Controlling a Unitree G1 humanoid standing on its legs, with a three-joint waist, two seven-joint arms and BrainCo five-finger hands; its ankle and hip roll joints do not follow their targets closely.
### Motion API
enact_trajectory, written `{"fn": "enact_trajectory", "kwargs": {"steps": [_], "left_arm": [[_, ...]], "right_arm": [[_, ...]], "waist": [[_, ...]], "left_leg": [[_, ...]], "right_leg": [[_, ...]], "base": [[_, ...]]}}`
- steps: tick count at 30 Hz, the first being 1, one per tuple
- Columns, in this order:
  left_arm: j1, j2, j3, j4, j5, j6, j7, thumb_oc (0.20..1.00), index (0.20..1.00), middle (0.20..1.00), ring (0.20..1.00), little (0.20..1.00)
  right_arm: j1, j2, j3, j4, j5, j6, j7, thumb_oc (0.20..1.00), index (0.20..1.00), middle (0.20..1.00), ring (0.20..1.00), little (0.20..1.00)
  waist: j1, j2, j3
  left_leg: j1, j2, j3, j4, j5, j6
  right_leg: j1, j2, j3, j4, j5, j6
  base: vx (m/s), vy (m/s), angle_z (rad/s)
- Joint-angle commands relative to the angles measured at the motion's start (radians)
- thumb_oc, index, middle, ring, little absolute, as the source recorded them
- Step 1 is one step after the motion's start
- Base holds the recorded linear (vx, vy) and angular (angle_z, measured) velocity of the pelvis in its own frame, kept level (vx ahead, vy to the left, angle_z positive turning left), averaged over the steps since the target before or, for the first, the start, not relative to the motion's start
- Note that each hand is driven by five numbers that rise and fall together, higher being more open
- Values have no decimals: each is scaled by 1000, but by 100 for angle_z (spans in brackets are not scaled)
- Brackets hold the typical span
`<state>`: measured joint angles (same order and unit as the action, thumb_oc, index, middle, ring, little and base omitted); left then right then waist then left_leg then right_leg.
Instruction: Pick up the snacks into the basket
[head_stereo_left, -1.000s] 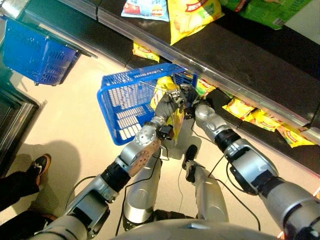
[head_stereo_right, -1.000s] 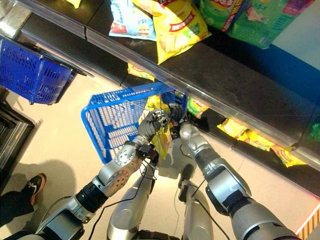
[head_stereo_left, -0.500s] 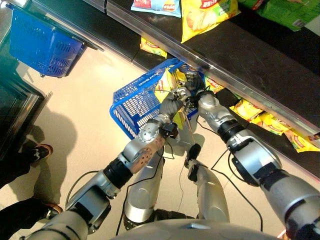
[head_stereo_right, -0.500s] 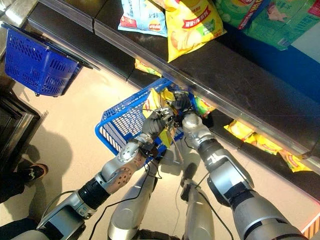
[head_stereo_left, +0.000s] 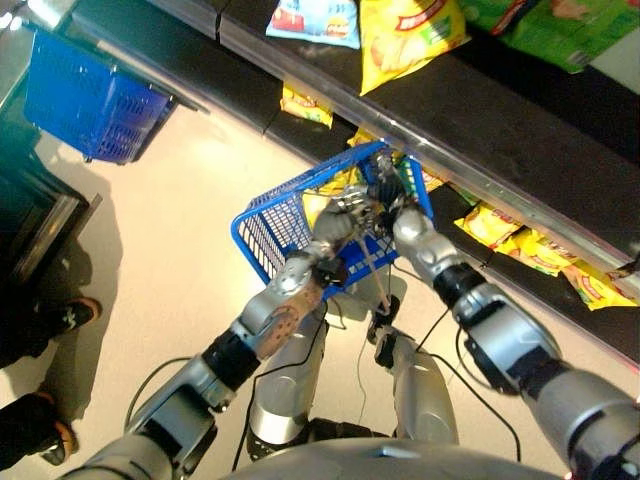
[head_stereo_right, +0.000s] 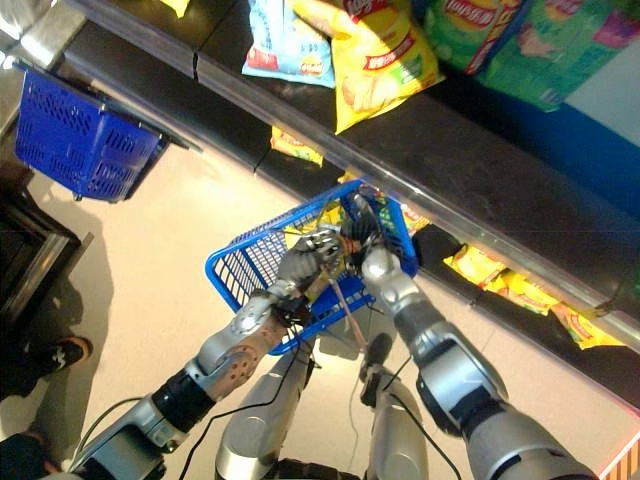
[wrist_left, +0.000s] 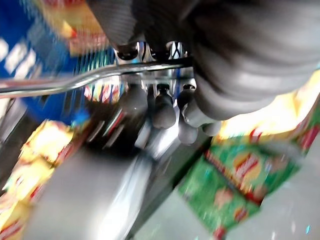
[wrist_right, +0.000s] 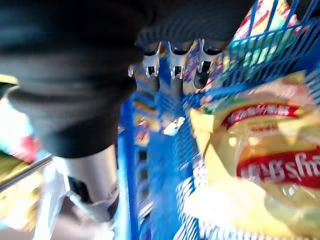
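Left eye view: the left (head_stereo_left: 345, 208) hand holds the basket (head_stereo_left: 275, 225) by the shelf edge (head_stereo_left: 480, 185), left fingers clamped on its wire handle (wrist_left: 75, 80), right fingers' state unclear; a yellow snack (wrist_right: 255, 165) lies inside, and tilting could spill it.

The basket (head_stereo_right: 262, 272) by the hands is blue plastic lattice, slightly shiny, with a thin bright metal wire handle (wrist_left: 75, 79) under the curled fingers of the left hand (head_stereo_left: 345, 210). Just past the right hand (head_stereo_right: 357, 222), the yellow snack bag (wrist_right: 260, 165) inside is glossy crinkled film. The shelf (head_stereo_right: 480, 160) beyond is matt dark, edged in shiny metal. The floor (head_stereo_left: 170, 230) is smooth, pale, faintly glossy.
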<state>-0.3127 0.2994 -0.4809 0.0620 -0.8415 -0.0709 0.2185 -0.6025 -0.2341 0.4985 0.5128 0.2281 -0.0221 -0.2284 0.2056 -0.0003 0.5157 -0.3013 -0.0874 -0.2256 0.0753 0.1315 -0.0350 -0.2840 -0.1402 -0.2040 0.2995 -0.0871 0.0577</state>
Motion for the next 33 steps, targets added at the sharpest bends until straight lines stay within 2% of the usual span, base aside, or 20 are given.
{"fn": "enact_trajectory", "kwargs": {"steps": [1, 4, 8, 11, 13, 15, 17, 19, 22, 26, 27, 29, 31, 33], "left_arm": [[75, -3, 130, -179, 78, -93, -71, 200, 200, 200, 200, 200], [242, 20, 239, -191, 77, -70, -123, 200, 200, 200, 200, 200], [391, 8, 361, -189, 96, -54, -179, 200, 200, 200, 200, 200], [446, -29, 427, -186, 109, -54, -190, 200, 200, 200, 200, 200], [456, -46, 438, -182, 112, -54, -189, 200, 200, 200, 200, 200], [465, -89, 458, -157, 129, -59, -191, 200, 200, 200, 200, 200], [465, -90, 458, -157, 129, -59, -191, 200, 200, 200, 200, 200], [464, -99, 473, -143, 127, -65, -180, 200, 200, 200, 200, 200], [471, -111, 478, -137, 123, -67, -177, 200, 200, 200, 200, 200], [487, -123, 471, -122, 122, -74, -169, 200, 200, 200, 200, 200], [487, -123, 471, -122, 122, -74, -169, 200, 200, 200, 200, 200], [492, -115, 460, -127, 140, -75, -161, 200, 200, 200, 200, 200], [491, -105, 454, -141, 154, -72, -161, 200, 200, 200, 200, 200], [488, -84, 444, -160, 182, -79, -153, 200, 200, 200, 200, 200]], "right_arm": [[129, -74, -45, -99, -120, -37, 91, 1000, 1000, 1000, 1000, 1000], [320, -165, -130, -230, -157, -40, 177, 1000, 1000, 1000, 1000, 1000], [527, -253, -260, -384, -171, -61, 273, 1000, 1000, 1000, 1000, 1000], [655, -274, -382, -464, -116, -73, 327, 1000, 1000, 1000, 1000, 1000], [689, -280, -421, -485, -101, -73, 343, 1000, 1000, 1000, 1000, 1000], [729, -272, -522, -524, -31, -74, 377, 1000, 1000, 1000, 1000, 1000], [731, -272, -523, -526, -31, -72, 378, 1000, 1000, 1000, 1000, 1000], [726, -222, -564, -526, 80, -77, 377, 1000, 1000, 1000, 1000, 1000], [719, -156, -609, -510, 162, -92, 342, 1000, 1000, 1000, 1000, 1000], [707, -57, -675, -474, 212, -154, 241, 1000, 1000, 1000, 1000, 1000], [707, -56, -675, -473, 212, -155, 241, 1000, 1000, 1000, 1000, 1000], [693, -20, -710, -435, 191, -174, 147, 1000, 1000, 1000, 1000, 1000], [695, -7, -743, -431, 170, -180, 101, 1000, 1000, 1000, 1000, 1000], [681, 12, -772, -442, 164, -202, 40, 1000, 1000, 1000, 1000, 1000]], "waist": [[-23, -40, -139], [-51, -53, -208], [-87, -61, -289], [-111, -59, -348], [-114, -56, -365], [-137, -47, -417], [-136, -47, -416], [-152, -44, -441], [-161, -42, -464], [-168, -35, -479], [-168, -35, -479], [-176, -33, -482], [-183, -32, -475], [-194, -32, -452]], "left_leg": [[38, -2, 64, 28, -120, 14], [86, 10, 79, -15, -113, 13], [160, 27, 105, -84, -102, 8], [202, 32, 128, -120, -99, 4], [217, 37, 131, -128, -100, 3], [259, 47, 150, -136, -113, 4], [260, 47, 151, -136, -113, 4], [274, 53, 165, -135, -123, 5], [290, 57, 181, -136, -134, 7], [311, 58, 192, -137, -147, 13], [311, 58, 192, -137, -147, 13], [313, 55, 192, -132, -155, 19], [309, 52, 188, -121, -162, 24], [294, 50, 192, -95, -175, 37]], "right_leg": [[62, -42, 3, -181, 96, 82], [102, -34, 0, -223, 105, 89], [160, -15, 8, -287, 117, 96], [194, -1, 24, -326, 127, 102], [209, 1, 25, -340, 130, 104], [245, 7, 46, -374, 139, 106], [246, 7, 47, -375, 139, 106], [253, 11, 71, -379, 140, 104], [262, 14, 90, -385, 137, 101], [274, 15, 105, -386, 136, 100], [274, 15, 105, -386, 136, 100], [275, 15, 115, -382, 137, 100], [271, 14, 117, -372, 134, 100], [229, 12, 128, -311, 126, 102]], "base": [[130, 9, -21], [134, 0, -12], [133, 4, -14], [102, 14, -24], [77, 8, -9], [129, 8, -25], [45, -6, -28], [59, -12, -24], [68, 5, -34], [58, 27, -21], [42, 47, -6], [42, 66, -2], [19, 61, -1], [-54, 57, 0]]}}
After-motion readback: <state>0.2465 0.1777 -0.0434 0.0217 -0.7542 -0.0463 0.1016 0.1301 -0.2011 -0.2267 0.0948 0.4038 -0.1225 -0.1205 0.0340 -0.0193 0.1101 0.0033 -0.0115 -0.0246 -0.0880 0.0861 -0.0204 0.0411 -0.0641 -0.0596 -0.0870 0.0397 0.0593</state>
